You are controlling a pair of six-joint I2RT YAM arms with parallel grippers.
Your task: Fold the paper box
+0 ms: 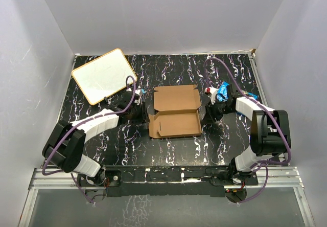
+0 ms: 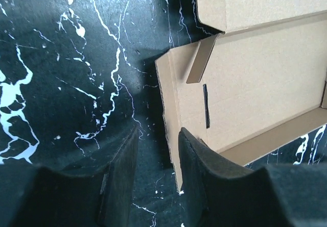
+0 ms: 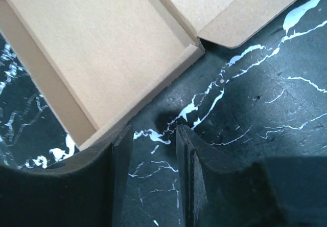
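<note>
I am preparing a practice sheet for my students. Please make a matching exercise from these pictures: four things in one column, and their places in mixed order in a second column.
Things:
1. paper box
2. white board
3. blue printed package
4. left gripper

Places:
A. far left part of the table
B. right of the paper box
C. at the paper box's left edge, fingers apart
D. centre of the table, lying open

Pairs: 1-D, 2-A, 3-B, 4-C

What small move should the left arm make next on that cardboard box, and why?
Probably close the left gripper on the left side flap of the paper box: its jaws stand open and that flap's edge sits within the gap. The right gripper, also open, sits beside the opposite side.
</note>
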